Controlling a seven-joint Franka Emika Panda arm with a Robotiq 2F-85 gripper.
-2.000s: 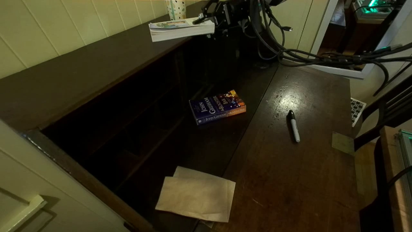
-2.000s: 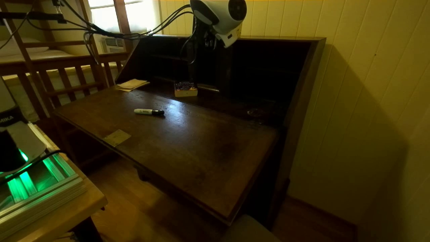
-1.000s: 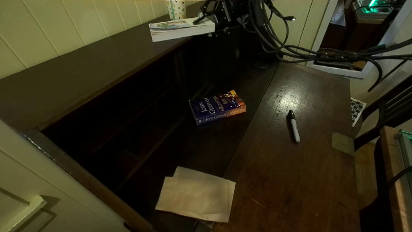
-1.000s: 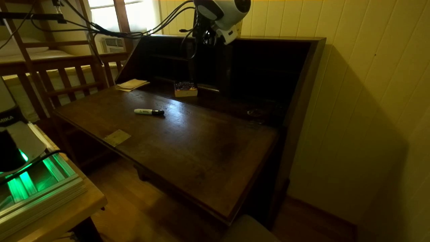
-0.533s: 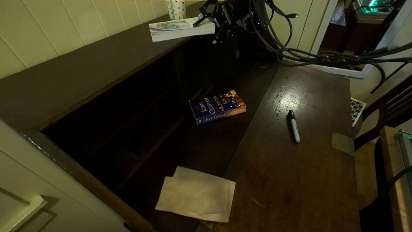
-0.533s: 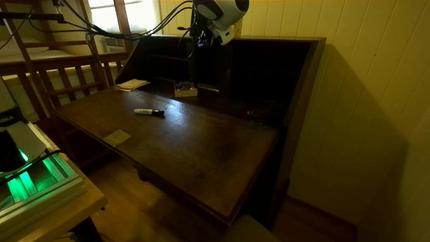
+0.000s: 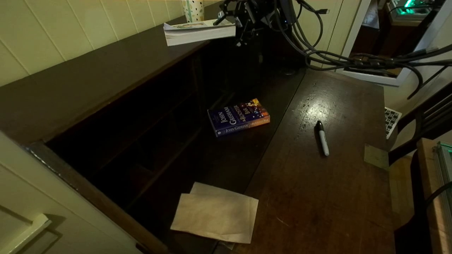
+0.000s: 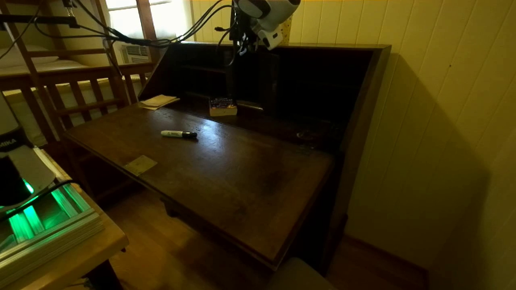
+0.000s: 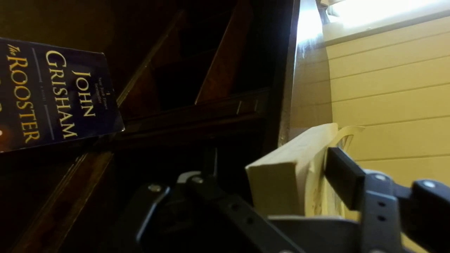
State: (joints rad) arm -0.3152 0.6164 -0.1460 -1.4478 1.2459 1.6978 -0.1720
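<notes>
A thick pale book [image 7: 199, 34] lies on the desk's top ledge [image 7: 106, 67], its near end sticking out past the front edge. My gripper [image 7: 229, 32] is open around that end. One black finger rests over the cover and the other hangs below the book, apart from it. In the wrist view my gripper [image 9: 274, 161] has the book [image 9: 277, 186] between its fingers. The right finger touches or nearly touches the cover, which curls up at its far corner. A wide dark gap separates the left finger from the book. The arm hides the book in an exterior view.
A spotted cup [image 7: 193, 11] stands behind the book. Below, a dark blue paperback [image 7: 238, 118], a marker [image 7: 322, 139] and brown papers [image 7: 215, 213] lie on the desk [image 8: 242, 177]. Dark cubbyholes are under the ledge. Loose cables [image 7: 353, 63] trail from the arm.
The fingers have spread: the lower one has dropped away from the book's underside. The gripper has shifted slightly back, and the book's cover now lifts at its far corner.
</notes>
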